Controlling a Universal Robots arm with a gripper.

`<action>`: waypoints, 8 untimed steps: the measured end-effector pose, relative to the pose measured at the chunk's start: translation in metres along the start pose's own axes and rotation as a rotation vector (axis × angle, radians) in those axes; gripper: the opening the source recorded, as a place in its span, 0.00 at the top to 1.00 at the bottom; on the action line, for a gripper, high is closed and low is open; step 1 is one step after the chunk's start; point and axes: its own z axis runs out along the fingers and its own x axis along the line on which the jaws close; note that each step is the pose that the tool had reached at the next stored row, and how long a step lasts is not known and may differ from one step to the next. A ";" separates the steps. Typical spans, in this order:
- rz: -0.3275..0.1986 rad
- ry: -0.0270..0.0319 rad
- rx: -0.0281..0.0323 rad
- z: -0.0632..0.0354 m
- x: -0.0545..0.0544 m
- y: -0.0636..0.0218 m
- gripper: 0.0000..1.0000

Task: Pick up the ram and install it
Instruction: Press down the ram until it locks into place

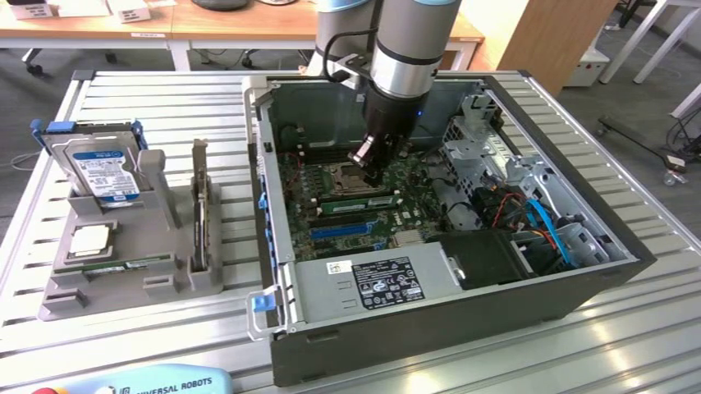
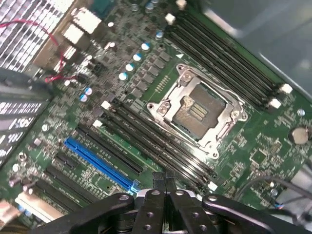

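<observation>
1. Slatted metal table (image 1: 164, 90) carries everything; behind it stand wooden desks (image 1: 219, 33).
2. On the exterior view's right side of the table lies an open computer case (image 1: 438, 328), with its inside facing up.
3. One robot arm (image 1: 405, 49) comes down into the case from above.
4. A green motherboard (image 1: 340, 222) covers the floor of the case, and the wrist view looks at it from close by.
5. At the exterior view's left, well apart from the arm, stands a grey holder (image 1: 66, 304) with a hard drive (image 1: 104, 168) upright in its far part.
6. The processor socket (image 2: 197, 109) sits between two groups of long black memory slots (image 2: 156, 141), the nearer of which already holds a green memory stick. A blue slot (image 2: 97, 163) lies beside the nearer group.
7. The gripper (image 1: 367, 168) hangs over the motherboard, just beside the socket. Its fingers are pressed together and I see nothing pinched between them.
8. The ram (image 1: 126, 265) lies flat at the near edge of the grey holder, just in front of a silver chip (image 1: 90, 238), untouched by the gripper.
</observation>
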 end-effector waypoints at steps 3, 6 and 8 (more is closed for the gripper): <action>0.046 -0.0007 0.0006 0.0001 0.000 0.0000 0.90; 0.096 -0.0014 0.0013 0.0002 0.000 0.0000 0.90; 0.129 -0.0019 0.0017 0.0003 0.000 0.0000 0.90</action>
